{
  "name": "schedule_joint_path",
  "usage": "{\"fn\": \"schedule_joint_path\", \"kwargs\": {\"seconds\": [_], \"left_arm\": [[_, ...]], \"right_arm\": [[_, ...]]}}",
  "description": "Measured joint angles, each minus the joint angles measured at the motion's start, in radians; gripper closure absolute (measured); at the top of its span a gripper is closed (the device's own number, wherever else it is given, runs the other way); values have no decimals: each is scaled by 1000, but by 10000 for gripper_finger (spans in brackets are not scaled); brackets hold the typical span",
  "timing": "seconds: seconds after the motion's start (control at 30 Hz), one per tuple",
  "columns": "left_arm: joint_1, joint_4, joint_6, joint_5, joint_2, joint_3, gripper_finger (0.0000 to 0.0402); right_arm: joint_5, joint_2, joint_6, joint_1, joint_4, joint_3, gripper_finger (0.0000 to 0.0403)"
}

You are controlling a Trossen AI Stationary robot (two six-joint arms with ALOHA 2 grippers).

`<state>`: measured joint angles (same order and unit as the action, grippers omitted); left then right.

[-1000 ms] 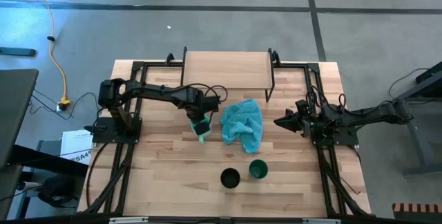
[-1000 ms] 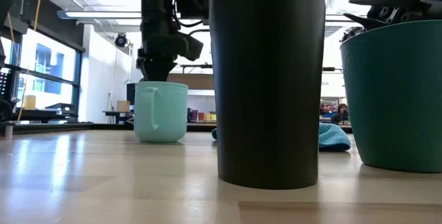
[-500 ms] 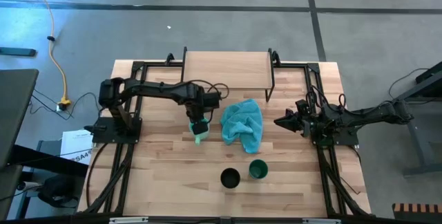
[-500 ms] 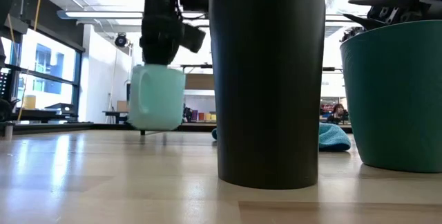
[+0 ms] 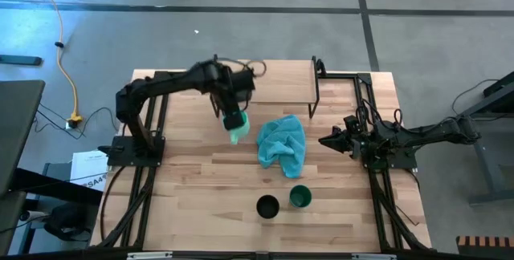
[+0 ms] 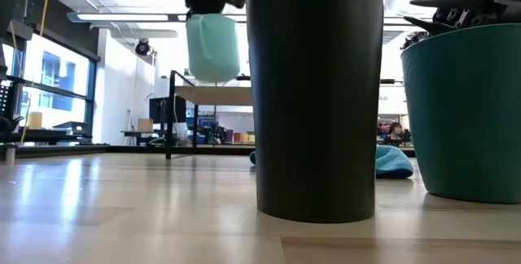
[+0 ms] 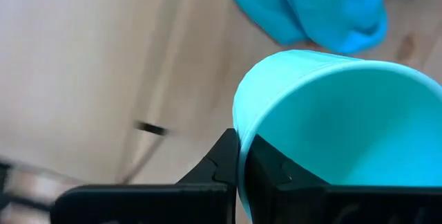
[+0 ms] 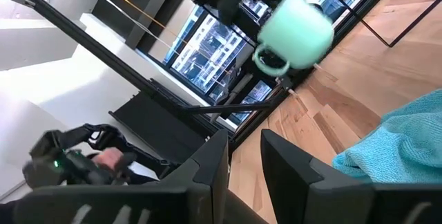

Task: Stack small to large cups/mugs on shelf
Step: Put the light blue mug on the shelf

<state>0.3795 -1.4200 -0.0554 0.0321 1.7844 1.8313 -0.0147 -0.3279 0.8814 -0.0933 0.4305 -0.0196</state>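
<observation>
My left gripper [image 5: 232, 114] is shut on the light turquoise mug [image 5: 237, 126], held in the air just in front of the shelf's near left corner. The mug also shows in the low view [image 6: 213, 48] and the right wrist view [image 8: 297, 34]. The shelf [image 5: 263, 82] stands at the table's far middle. The black cup [image 5: 267, 207] and the dark green cup [image 5: 299, 197] stand upright side by side near the front edge. My right gripper [image 5: 324, 141] waits open at the right, beside the teal cloth [image 5: 283, 144]. My left gripper holds the mug by its rim wall [image 7: 239, 135], one finger [image 7: 269, 172] inside the mug and one finger [image 7: 222, 160] outside. The fingers come from above, pointing down. The mug hangs below them [image 6: 213, 48], about upright, clear of the table and higher than the shelf board.
The teal cloth lies crumpled at mid-table, between the shelf and the two cups. The shelf's thin black legs [image 5: 315, 99] stand on the tabletop. Black arm frames run along the table's left [image 5: 132, 152] and right [image 5: 385, 164] sides.
My left gripper has gone up and toward the table's far edge, toward the shelf, keeping its hold on the turquoise mug. The mug, which stood on the table left of the cloth, is now lifted clear and hangs above shelf height.
</observation>
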Motion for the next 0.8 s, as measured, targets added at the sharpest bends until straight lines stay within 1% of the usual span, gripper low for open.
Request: {"fn": "schedule_joint_path", "kwargs": {"seconds": [0.23,0.5,0.6,0.67,0.8], "left_arm": [[101,-89,29,49,0,155,401],[221,-102,58,55,0,240,401],[261,-122,80,35,24,291,401],[283,-150,101,25,54,340,402],[311,-151,143,15,122,441,401]], "right_arm": [[-18,0,-18,0,0,0,324],[-38,0,-19,0,0,0,324],[-38,0,-19,0,0,0,324],[-38,0,-15,0,0,0,324],[-38,0,-7,0,0,0,324]]}}
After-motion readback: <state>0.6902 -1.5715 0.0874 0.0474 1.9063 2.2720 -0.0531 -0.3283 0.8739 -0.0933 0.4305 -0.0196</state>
